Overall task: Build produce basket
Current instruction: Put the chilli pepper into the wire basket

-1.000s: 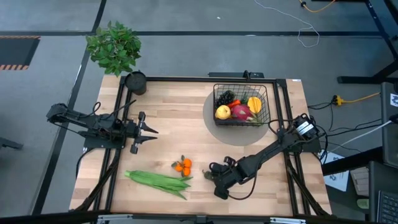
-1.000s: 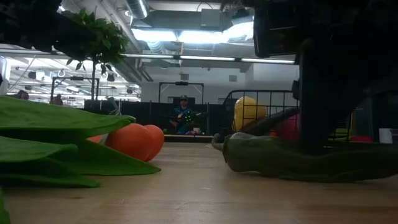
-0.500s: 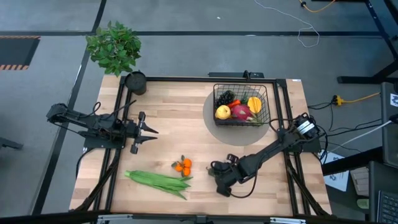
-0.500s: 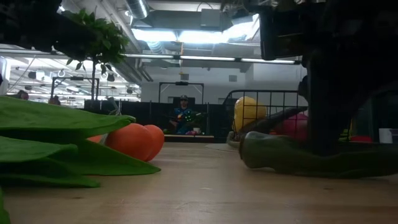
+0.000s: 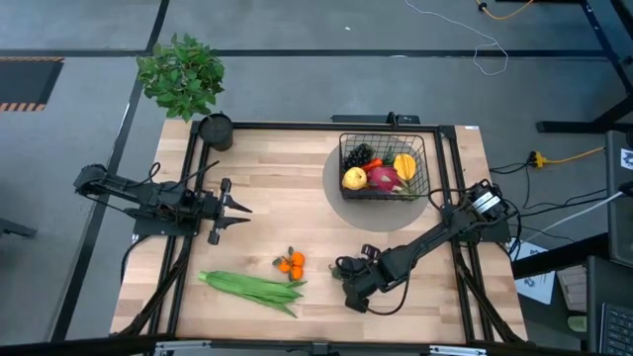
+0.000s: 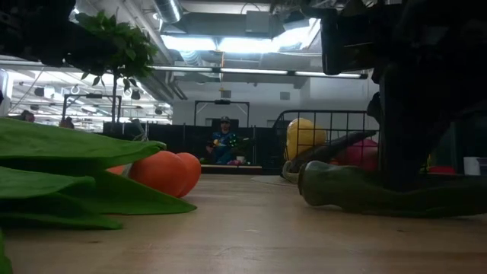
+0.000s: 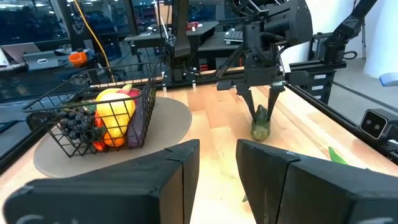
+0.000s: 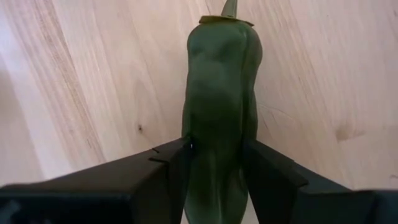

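Right jaws: closed on the green pepper, one finger against each flank, stem pointing away from the wrist; lower centre-right of the high view, low over the counter.
Green pepper: lies lengthwise close to the wood in the low view, under the dark bulk of the right arm; whether it touches the counter cannot be told.
Left jaws: parted with a narrow gap, nothing between them; left of centre in the high view, pointing toward the middle of the counter.
Orange cluster: lower centre of the high view, between the two arms, apart from the pepper.
Corn: single ear in its green husk just below and left of the orange cluster, near the bottom edge of the counter.
Wire basket: upper right of the counter, standing on a round grey mat.
Basket contents: lemon, dark grapes, pink dragon fruit, yellow starfruit.
Round black cup: upper left corner of the counter.
Potted plant: just beyond that corner, above the cup.
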